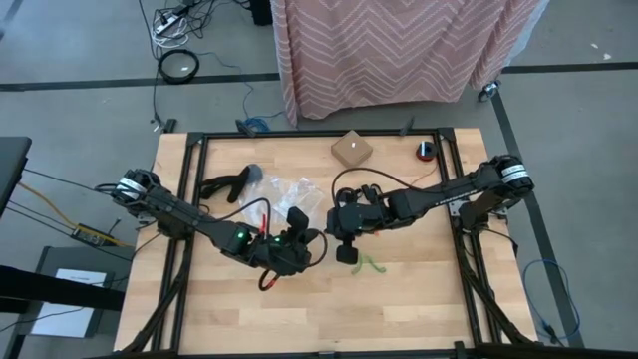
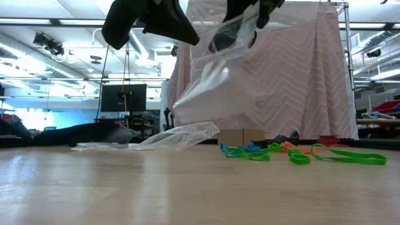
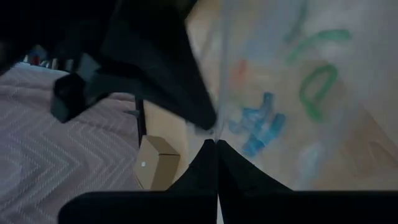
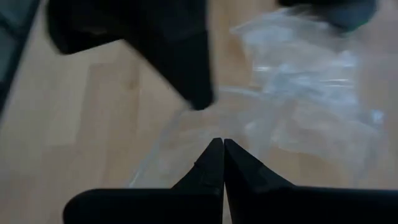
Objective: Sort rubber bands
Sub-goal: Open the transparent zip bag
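Observation:
A clear plastic zip bag (image 2: 212, 81) hangs in the air over the middle of the table, between my two grippers. My left gripper (image 1: 301, 237) and my right gripper (image 1: 345, 245) are both shut on its top. Rubber bands lie on the table below and to the right: a green one (image 1: 371, 264), and in the low view a blue, green and orange bunch (image 2: 250, 151) and a long green one (image 2: 340, 155). Through the bag, the left wrist view shows blue bands (image 3: 258, 124) and green bands (image 3: 317, 87). My left gripper pinches the bag's upper edge (image 3: 217, 132) between its two shut fingers, coming from the table's left and slanting down. The bag is lifted clear and hangs below the fingers. My right gripper pinches the bag's upper edge (image 4: 219, 132) between its two shut fingers, close to the left gripper's finger (image 4: 186, 68), slanting down from the table's right. The bag hangs below, clear of the table.
More clear bags (image 1: 284, 189) lie crumpled behind the grippers, one showing flat on the table (image 2: 169, 137). A black tool (image 1: 229, 185), a small cardboard box (image 1: 351, 150) and a red-and-black thing (image 1: 426, 152) sit toward the far edge. An orange band (image 1: 267, 283) lies among the blue and green bands.

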